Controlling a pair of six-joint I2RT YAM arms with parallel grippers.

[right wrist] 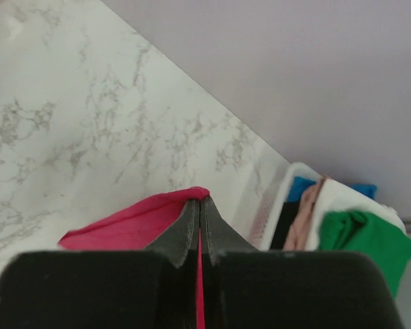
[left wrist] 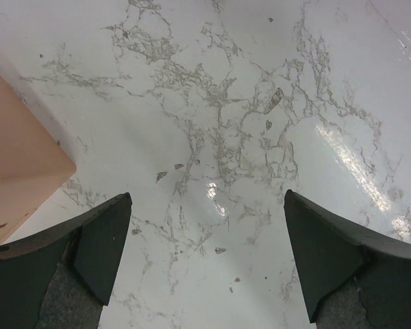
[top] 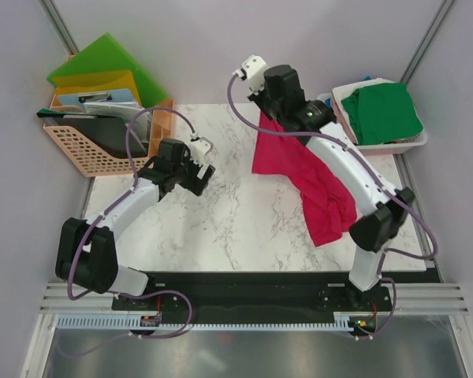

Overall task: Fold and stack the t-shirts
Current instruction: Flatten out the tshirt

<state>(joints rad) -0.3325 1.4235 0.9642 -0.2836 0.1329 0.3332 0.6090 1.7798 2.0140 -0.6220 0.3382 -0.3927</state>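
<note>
A crimson-pink t-shirt (top: 299, 173) hangs in a crumpled strip over the right half of the marble table, its lower end near the right arm's base. My right gripper (right wrist: 200, 197) is shut on a fold of that t-shirt (right wrist: 137, 219) at the back of the table, holding it up. My left gripper (left wrist: 207, 199) hovers open over bare marble on the left, nothing between its fingers (left wrist: 99, 240). More t-shirts, a green one (top: 381, 112) on top, lie in a white basket (top: 394, 146) at the back right; the right wrist view shows green (right wrist: 359, 240), white, beige-pink and black cloth there.
A peach plastic basket (top: 87, 150) with green and yellow folders (top: 102, 67) stands at the back left, its corner (left wrist: 20, 171) close to my left gripper. Grey walls close in the back and sides. The black base rail (top: 252, 287) runs along the near edge.
</note>
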